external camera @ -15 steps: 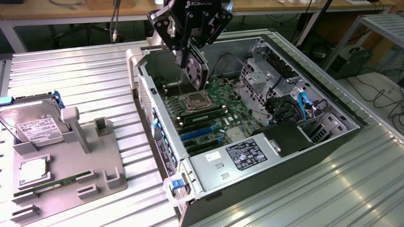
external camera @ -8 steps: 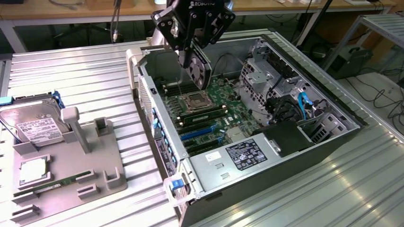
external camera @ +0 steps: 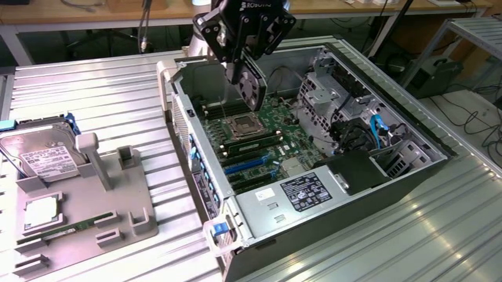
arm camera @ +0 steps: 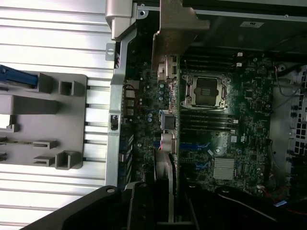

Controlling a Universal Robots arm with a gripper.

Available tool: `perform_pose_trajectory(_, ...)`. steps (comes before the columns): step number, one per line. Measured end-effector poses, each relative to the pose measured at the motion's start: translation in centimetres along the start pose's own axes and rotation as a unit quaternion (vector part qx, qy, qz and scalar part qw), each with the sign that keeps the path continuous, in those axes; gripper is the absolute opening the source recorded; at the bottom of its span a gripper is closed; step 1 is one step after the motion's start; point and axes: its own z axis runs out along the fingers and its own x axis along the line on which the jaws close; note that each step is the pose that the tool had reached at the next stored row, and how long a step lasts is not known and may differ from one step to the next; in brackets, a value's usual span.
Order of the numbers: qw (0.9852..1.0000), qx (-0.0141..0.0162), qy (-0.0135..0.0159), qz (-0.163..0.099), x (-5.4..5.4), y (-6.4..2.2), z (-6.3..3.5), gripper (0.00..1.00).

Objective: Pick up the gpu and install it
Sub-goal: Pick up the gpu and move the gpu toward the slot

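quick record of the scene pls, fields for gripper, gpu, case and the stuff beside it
gripper: gripper shut on the gpu, above the open case
gpu: gpu held on edge, fan face showing, hanging over the motherboard, not seated in a slot
case: computer case lying on its side, lid off
beside case: holder tray at the exterior view's left, carrying a hard drive and a memory stick

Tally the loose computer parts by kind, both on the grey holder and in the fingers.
gpu: 1, held by the gripper
hard drive: 1
square silver chip: 1
memory stick: 1
Total: 4
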Motion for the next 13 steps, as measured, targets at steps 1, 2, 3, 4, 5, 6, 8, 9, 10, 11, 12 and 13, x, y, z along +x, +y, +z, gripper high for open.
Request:
perform_pose_trajectory(1,1.0,0.0,0.0,0.0,-0.1,-0.01,0.01,0.27)
perform_pose_trajectory(2,1.0,0.0,0.0,0.0,-0.2,-0.01,0.01,0.27)
perform_pose_trajectory(3,1.0,0.0,0.0,0.0,-0.3,-0.02,0.02,0.27)
perform_pose_trajectory(4,1.0,0.0,0.0,0.0,-0.4,-0.03,0.02,0.27)
perform_pose_trajectory(5,1.0,0.0,0.0,0.0,-0.5,-0.04,0.03,0.27)
perform_pose_trajectory(6,1.0,0.0,0.0,0.0,-0.6,-0.04,0.04,0.27)
perform_pose_trajectory(8,1.0,0.0,0.0,0.0,-0.8,-0.06,0.04,0.27)
perform_pose_trajectory(9,1.0,0.0001,0.0,0.0,-0.9,-0.06,0.04,0.27)
perform_pose_trajectory(10,1.0,0.0,0.0,0.0,-1.0,-0.07,0.05,0.27)
perform_pose_trajectory(11,1.0,0.0,0.0,0.0,-1.1,-0.08,0.05,0.27)
perform_pose_trajectory(12,1.0,0.0,0.0,0.0,-1.2,-0.09,0.06,0.27)
perform_pose_trajectory(13,1.0,0.0,0.0,0.0,-1.4,-0.1,0.06,0.27)
